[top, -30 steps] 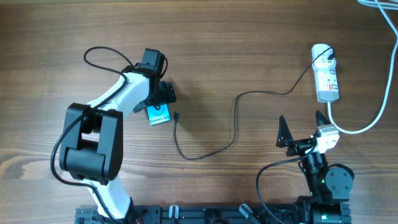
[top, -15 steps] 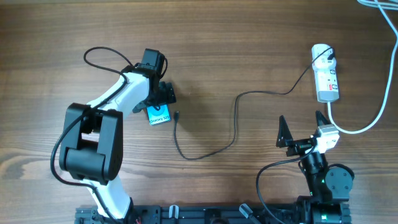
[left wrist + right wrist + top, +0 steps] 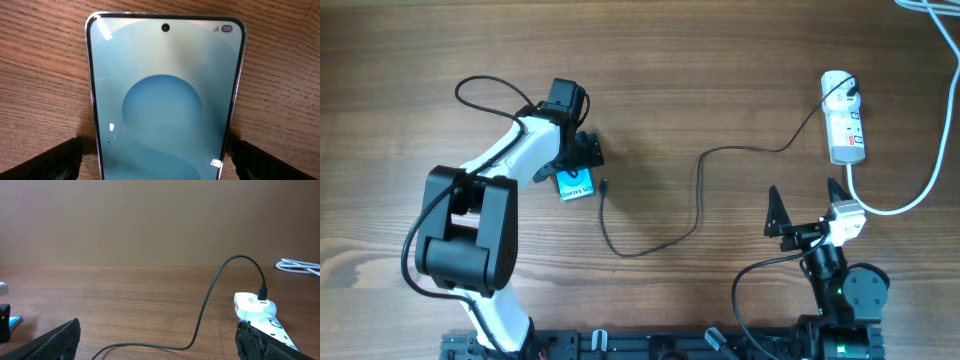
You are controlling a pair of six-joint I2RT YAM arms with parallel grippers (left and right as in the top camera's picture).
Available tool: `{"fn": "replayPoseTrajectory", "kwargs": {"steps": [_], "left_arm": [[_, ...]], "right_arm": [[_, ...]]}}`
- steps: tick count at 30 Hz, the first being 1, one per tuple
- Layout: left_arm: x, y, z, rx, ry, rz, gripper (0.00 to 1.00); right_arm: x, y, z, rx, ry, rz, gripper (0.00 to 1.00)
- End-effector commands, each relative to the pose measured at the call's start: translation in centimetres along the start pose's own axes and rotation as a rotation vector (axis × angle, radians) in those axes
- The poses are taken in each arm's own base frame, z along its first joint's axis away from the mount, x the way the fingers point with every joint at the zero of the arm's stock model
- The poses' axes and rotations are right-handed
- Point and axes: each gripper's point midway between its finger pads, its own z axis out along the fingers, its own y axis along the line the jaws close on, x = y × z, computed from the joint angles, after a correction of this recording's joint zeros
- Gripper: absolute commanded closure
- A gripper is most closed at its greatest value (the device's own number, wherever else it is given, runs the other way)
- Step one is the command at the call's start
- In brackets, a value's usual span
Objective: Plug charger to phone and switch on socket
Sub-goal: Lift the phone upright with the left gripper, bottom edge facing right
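Note:
The phone (image 3: 576,184) lies flat on the wooden table, teal screen up; it fills the left wrist view (image 3: 165,90). My left gripper (image 3: 582,152) is open, its fingers (image 3: 160,160) straddling the phone's sides with small gaps. The charger's thin black cable (image 3: 698,190) runs from its plug in the socket (image 3: 843,125) to a small tip (image 3: 604,184) lying just right of the phone, unplugged. My right gripper (image 3: 804,198) is open and empty near the front edge, below the socket. Its wrist view shows the socket (image 3: 255,305) and cable (image 3: 210,300) between its fingers (image 3: 157,340).
A thick white cord (image 3: 920,195) loops from the socket to the table's far right corner and also shows in the right wrist view (image 3: 300,266). The left arm's own black cable (image 3: 485,82) arcs above it.

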Motion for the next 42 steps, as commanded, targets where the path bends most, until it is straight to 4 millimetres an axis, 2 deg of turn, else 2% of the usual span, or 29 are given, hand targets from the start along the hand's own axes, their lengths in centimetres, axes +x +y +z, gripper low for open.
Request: {"fn": "replayPoseTrajectory", "kwargs": {"steps": [1, 10, 14, 16, 17, 20, 24, 27, 28, 30, 31, 34, 36, 42], "left_arm": [[0.78, 0.03, 1.05, 0.002, 0.04, -0.003, 0.0], [0.78, 0.03, 1.05, 0.002, 0.04, -0.003, 0.02], [0.8, 0.04, 1.04, 0.001, 0.041, -0.003, 0.07], [0.8, 0.04, 1.04, 0.001, 0.041, -0.003, 0.07], [0.8, 0.04, 1.04, 0.001, 0.041, -0.003, 0.0], [0.8, 0.04, 1.04, 0.001, 0.041, -0.003, 0.0], [0.8, 0.04, 1.04, 0.001, 0.041, -0.003, 0.1], [0.87, 0.08, 1.04, 0.0, 0.044, -0.002, 0.12], [0.88, 0.08, 1.04, 0.0, 0.044, -0.002, 0.12], [0.87, 0.08, 1.04, 0.0, 0.044, -0.002, 0.02], [0.87, 0.08, 1.04, 0.0, 0.044, -0.002, 0.0], [0.87, 0.08, 1.04, 0.0, 0.044, -0.002, 0.0], [0.87, 0.08, 1.04, 0.0, 0.044, -0.002, 0.08], [0.88, 0.08, 1.04, 0.0, 0.044, -0.002, 0.13]], "right_arm": [[-0.28, 0.26, -0.06, -0.014, -0.013, -0.006, 0.0], [-0.28, 0.26, -0.06, -0.014, -0.013, -0.006, 0.0], [-0.28, 0.26, -0.06, -0.014, -0.013, -0.006, 0.0], [-0.28, 0.26, -0.06, -0.014, -0.013, -0.006, 0.0], [-0.28, 0.26, -0.06, -0.014, -0.013, -0.006, 0.0], [-0.28, 0.26, -0.06, -0.014, -0.013, -0.006, 0.0], [-0.28, 0.26, -0.06, -0.014, -0.013, -0.006, 0.0], [-0.28, 0.26, -0.06, -0.014, -0.013, -0.006, 0.0], [-0.28, 0.26, -0.06, -0.014, -0.013, -0.006, 0.0], [-0.28, 0.26, -0.06, -0.014, -0.013, -0.006, 0.0], [-0.28, 0.26, -0.06, -0.014, -0.013, -0.006, 0.0], [-0.28, 0.26, -0.06, -0.014, -0.013, -0.006, 0.0], [-0.28, 0.26, -0.06, -0.014, -0.013, -0.006, 0.0], [-0.28, 0.26, -0.06, -0.014, -0.013, -0.006, 0.0]]}}
